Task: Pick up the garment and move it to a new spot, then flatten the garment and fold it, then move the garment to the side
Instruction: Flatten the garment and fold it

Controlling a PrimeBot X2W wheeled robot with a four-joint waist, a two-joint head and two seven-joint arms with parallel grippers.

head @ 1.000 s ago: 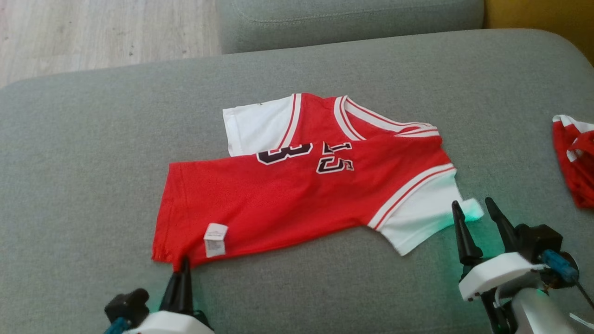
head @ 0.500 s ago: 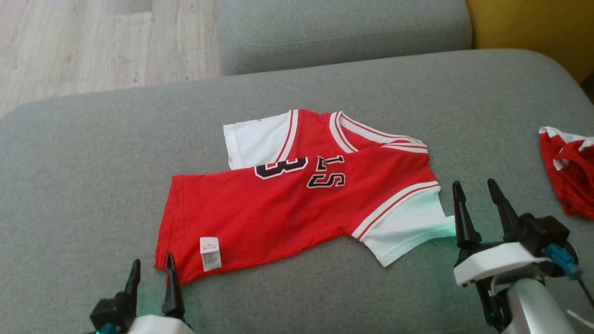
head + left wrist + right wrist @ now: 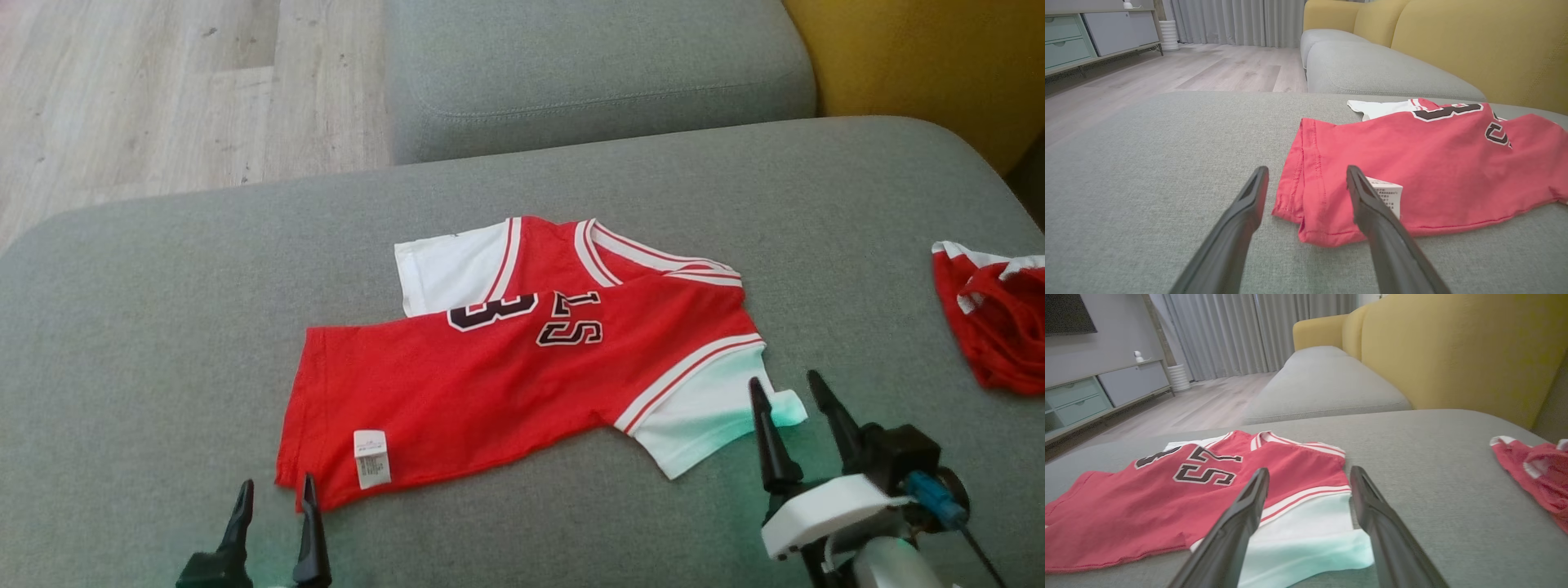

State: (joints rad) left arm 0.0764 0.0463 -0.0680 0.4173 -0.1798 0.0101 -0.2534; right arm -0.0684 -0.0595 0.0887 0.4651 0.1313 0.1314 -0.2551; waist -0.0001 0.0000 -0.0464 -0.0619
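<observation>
1. Grey sofa cushion: broad seat that carries everything listed below. A second grey cushion abuts its far edge, with a yellow backrest at the far right corner and a pale wood floor beyond the far left corner.

2. Shirt: red jersey with white sleeves and striped trim. It lies flat near the middle of the cushion, folded over on itself, with dark numerals showing along the fold. The hem points toward the cushion's left edge and the collar toward the far right. One white sleeve sticks out on the far side; the other sleeve sticks out toward the near right.

3. Red-and-white cloth: bunched at the cushion's right edge, well apart from the shirt.

4. Right end effector: fingers spread apart, holding nothing. They stand on either side of the near sleeve's tip, which carries a green tint. Contact with the fabric cannot be told.

5. Left end effector: fingers spread apart, holding nothing, by the cushion's near edge. The shirt's near hem corner lies just beyond the fingertips, and in the left wrist view it sits between them.

6. White label: lies on the red fabric just inside that hem corner, beside the left end effector's right finger.
</observation>
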